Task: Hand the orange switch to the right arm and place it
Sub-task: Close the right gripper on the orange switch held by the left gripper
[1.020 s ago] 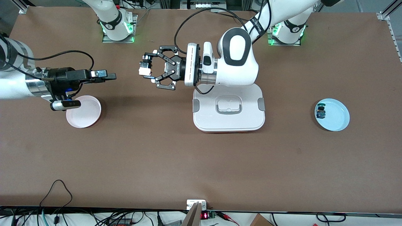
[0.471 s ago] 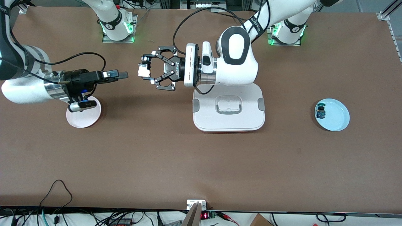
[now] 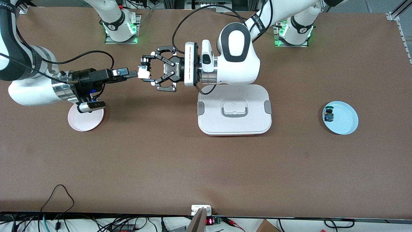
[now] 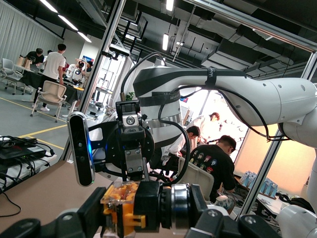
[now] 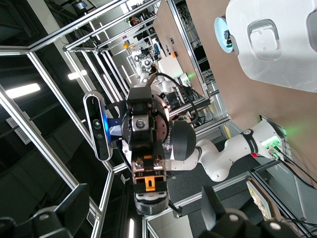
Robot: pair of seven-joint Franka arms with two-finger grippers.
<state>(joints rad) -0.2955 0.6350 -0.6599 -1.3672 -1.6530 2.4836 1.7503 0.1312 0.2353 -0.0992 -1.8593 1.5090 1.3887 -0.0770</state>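
Orange switch (image 3: 144, 71) is sitting clamped in the left gripper (image 3: 145, 71) at upper centre-left; the right gripper (image 3: 130, 74) is gaping wide, fingertips beside it, holding nothing.

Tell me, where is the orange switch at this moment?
The orange switch is in the air, held by the shut left gripper over bare table, with the open right gripper right beside it.

The orange switch (image 4: 130, 208) is orange and black with a silver ring. The table (image 3: 206, 167) is plain brown. It carries a pink plate (image 3: 84, 124), a white lidded box (image 3: 234, 125) with grey clasps, and a pale blue plate (image 3: 346, 122).
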